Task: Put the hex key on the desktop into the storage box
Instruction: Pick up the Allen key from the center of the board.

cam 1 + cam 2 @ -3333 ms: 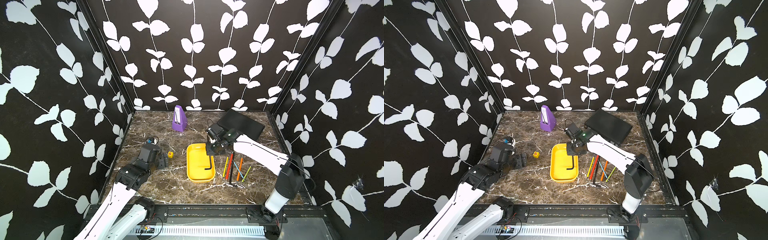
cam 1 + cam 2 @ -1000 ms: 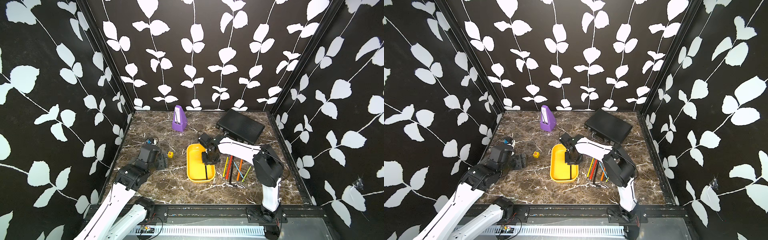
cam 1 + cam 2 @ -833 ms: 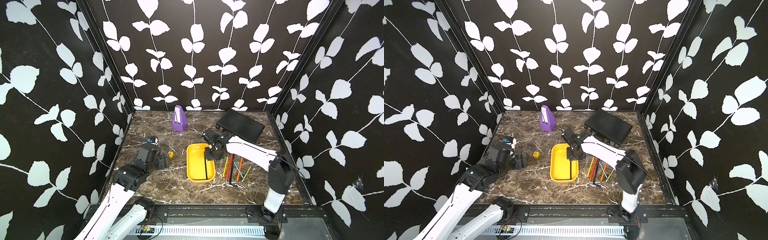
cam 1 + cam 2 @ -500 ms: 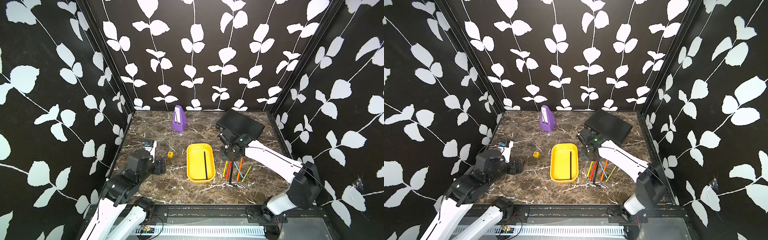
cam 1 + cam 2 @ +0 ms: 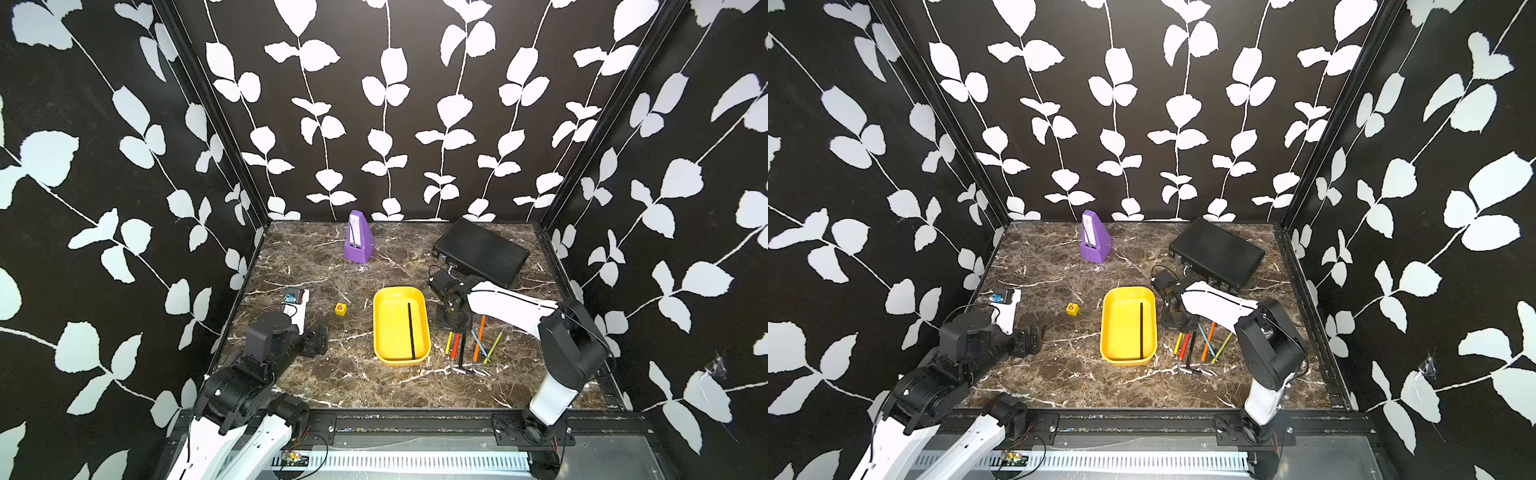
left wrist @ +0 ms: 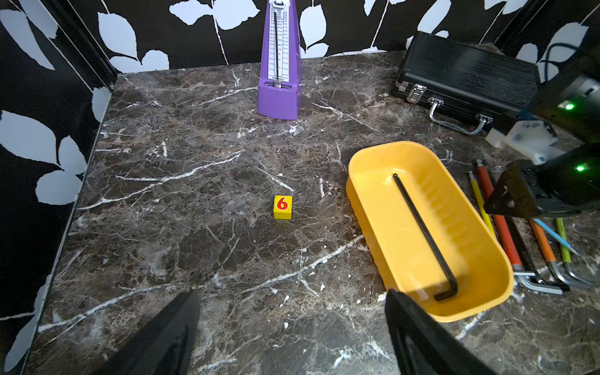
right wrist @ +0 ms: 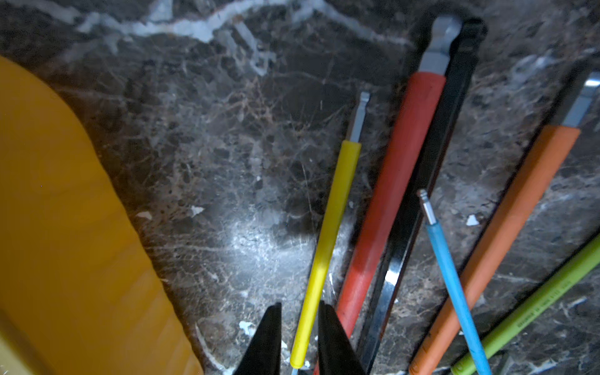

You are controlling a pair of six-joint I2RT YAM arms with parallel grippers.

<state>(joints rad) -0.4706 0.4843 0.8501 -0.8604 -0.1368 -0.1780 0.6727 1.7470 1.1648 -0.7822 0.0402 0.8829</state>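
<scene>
**Inspector:** Start at the left. Condition of the left gripper (image 6: 290, 294)?

**Assessor:** Fingers spread wide with nothing between them, over the left part of the dark brown marble-patterned desktop (image 5: 316, 266).

**Inspector:** Moving right?

**Assessor:** A small yellow cube with a red 6 (image 5: 340, 308) sits alone on the marble. Behind it a purple pyramid-shaped metronome (image 5: 357, 243) stands upright near the back wall.

**Inspector:** The box?

**Assessor:** The shallow yellow plastic storage box (image 5: 390, 332) sits mid-desktop. One bare black hex key (image 5: 411, 330) lies flat inside, close to its right wall, bent end toward the front.

**Inspector:** Outside it?

**Assessor:** Just beside the box on its right, a fan of keys lies on the marble. There is a yellow-sleeved hex key (image 7: 328, 233), a red-sleeved hex key (image 7: 389, 194) and a second black hex key (image 7: 435, 156) against the red. Then come a blue-sleeved hex key (image 7: 451, 269), an orange-sleeved hex key (image 7: 506, 227) and a green-sleeved hex key (image 7: 535, 302). The blue crosses over the orange.

**Inspector:** The right gripper (image 7: 298, 305)?

**Assessor:** Down over that fan, jaws narrow, one finger on each side of the yellow-sleeved hex key. Whether they pinch it I cannot tell. That key lies on the desktop.

**Inspector:** Farthest right?

**Assessor:** A black ribbed briefcase with a metal handle (image 5: 482, 251), closed, in the back right area.
</scene>
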